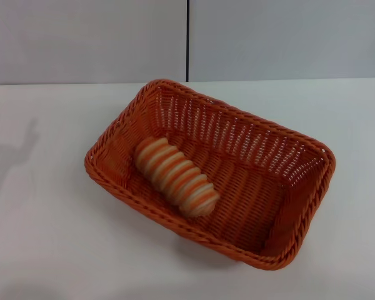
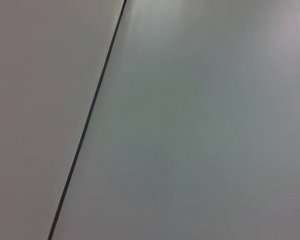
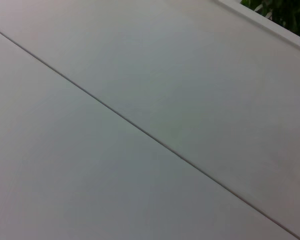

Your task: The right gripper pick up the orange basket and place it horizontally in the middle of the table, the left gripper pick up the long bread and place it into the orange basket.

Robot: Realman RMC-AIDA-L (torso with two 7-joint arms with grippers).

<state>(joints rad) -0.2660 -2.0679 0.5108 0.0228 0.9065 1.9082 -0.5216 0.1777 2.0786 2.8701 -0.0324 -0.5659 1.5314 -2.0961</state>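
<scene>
Wicker sides of the orange basket (image 1: 256,159) stand on the white surface (image 1: 50,237) near its middle, the long axis running slantwise from the far left toward the near right rather than square to the edge. Inside it lies the long bread (image 1: 176,176), a ridged loaf striped orange and cream, resting on the basket floor in the left half, its length following the basket's own slant and its near end close to the front wall. Neither the left hand nor the right hand appears in the head view, so their pose and whether they are released or clenched cannot be told. A faint grey shadow falls on the surface at the far left. The left wrist view shows only a pale grey wall panel (image 2: 200,130) crossed by a dark seam; the right wrist view shows similar pale panels (image 3: 90,175) with a thin seam and a bit of green foliage (image 3: 285,12) in one corner.
</scene>
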